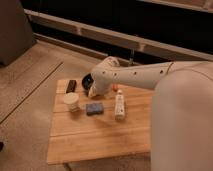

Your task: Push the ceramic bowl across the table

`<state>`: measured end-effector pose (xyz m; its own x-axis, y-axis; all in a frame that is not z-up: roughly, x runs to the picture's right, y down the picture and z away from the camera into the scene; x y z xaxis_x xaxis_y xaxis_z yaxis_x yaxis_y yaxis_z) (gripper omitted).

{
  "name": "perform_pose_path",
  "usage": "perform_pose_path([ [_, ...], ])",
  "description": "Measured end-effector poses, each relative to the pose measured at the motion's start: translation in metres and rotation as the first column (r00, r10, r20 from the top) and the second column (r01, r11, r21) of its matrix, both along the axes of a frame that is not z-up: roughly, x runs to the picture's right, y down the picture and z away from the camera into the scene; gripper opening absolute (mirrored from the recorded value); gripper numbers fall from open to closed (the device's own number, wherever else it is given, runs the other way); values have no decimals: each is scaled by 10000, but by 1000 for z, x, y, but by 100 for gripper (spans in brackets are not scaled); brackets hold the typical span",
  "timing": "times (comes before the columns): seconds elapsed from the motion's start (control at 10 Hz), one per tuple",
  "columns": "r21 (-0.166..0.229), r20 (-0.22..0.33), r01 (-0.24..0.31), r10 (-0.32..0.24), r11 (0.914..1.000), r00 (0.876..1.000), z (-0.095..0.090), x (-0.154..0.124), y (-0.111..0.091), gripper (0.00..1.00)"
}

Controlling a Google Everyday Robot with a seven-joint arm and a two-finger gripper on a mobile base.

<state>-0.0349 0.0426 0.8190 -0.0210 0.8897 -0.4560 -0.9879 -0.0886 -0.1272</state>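
Observation:
The ceramic bowl (pixel 87 81), small, dark and glossy, sits near the far left part of the wooden plank table (pixel 100 137). Only its left side shows; my white arm hides the rest. My gripper (pixel 93 91) hangs at the end of the arm, right beside the bowl's right edge and low over the table. I cannot tell whether it touches the bowl.
A cream cup (pixel 71 101) stands in front of the bowl. A blue-grey sponge (pixel 94 108) lies to the cup's right, then a white bottle (pixel 119 105) lying down. A small dark block (pixel 71 86) sits left of the bowl. A small orange thing (pixel 115 88) shows behind the arm.

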Motion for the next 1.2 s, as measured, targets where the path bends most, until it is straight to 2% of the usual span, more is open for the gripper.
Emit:
perform_pose_path([
  [0.1,-2,-13,6,-6,10000,10000,0,0,0,65],
  [0.2,-195,-189,55,-59,9998,9998,7,5,9,65],
  [0.3,-444,-401,151,-169,9989,9991,20,11,16,65],
  [0.5,-970,-425,418,-461,9944,9980,44,3,26,65],
  [0.6,-1198,-454,584,-642,9911,9969,62,2,25,65],
  [0.9,-1515,-372,902,-969,9843,9946,96,2,16,65],
  [1.2,-1931,-32,1025,-1051,9758,9945,127,2,10,65],
])
